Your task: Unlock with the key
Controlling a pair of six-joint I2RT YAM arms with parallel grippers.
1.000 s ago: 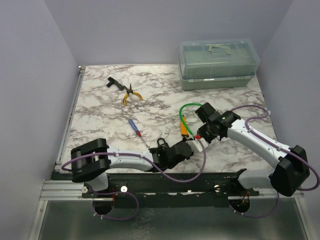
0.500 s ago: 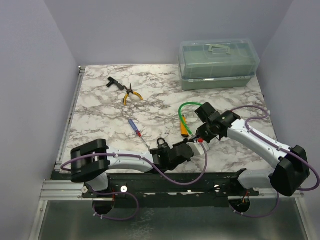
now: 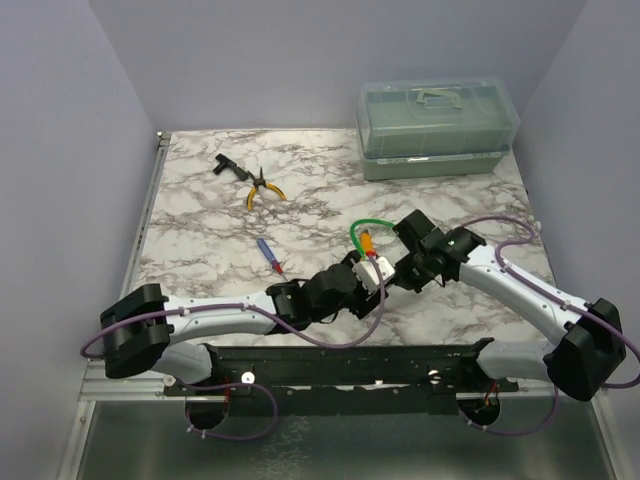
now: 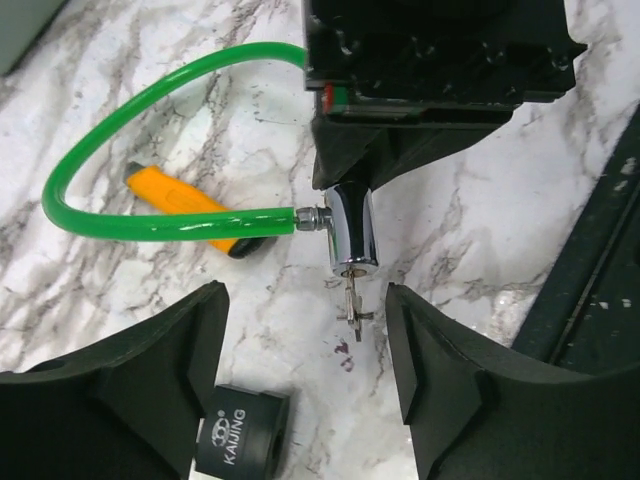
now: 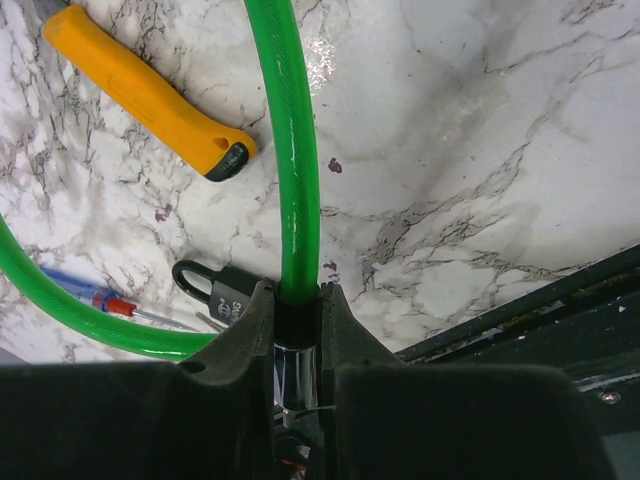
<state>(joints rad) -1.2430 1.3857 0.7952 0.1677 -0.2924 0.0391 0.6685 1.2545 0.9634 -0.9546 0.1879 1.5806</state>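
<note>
A green cable lock [image 4: 120, 130] ends in a chrome cylinder [image 4: 350, 235]. The tiny silver key [image 4: 352, 305] sticks out of that cylinder's keyhole, touched by nothing. My right gripper [image 5: 297, 300] is shut on the cylinder where the green cable [image 5: 290, 150] enters it. My left gripper [image 4: 306, 330] is open, one finger on each side of the key and clear of it. A black padlock [image 4: 240, 440] lies on the marble by the left finger. From above, both grippers meet near the cable [image 3: 370, 222]: left gripper [image 3: 368, 272], right gripper [image 3: 402, 270].
An orange handle [image 4: 190, 205] lies under the cable loop. A blue-and-red screwdriver [image 3: 268, 256] sits left of the grippers. Yellow pliers [image 3: 262, 188] and a small black tool [image 3: 224, 167] lie further back. A green toolbox [image 3: 438, 125] stands at the back right. The black front rail [image 3: 350, 360] runs along the table's near edge.
My left gripper has opened and let go of the key, which stays in the cylinder. The left arm rose a little, now covering the padlock from above.
</note>
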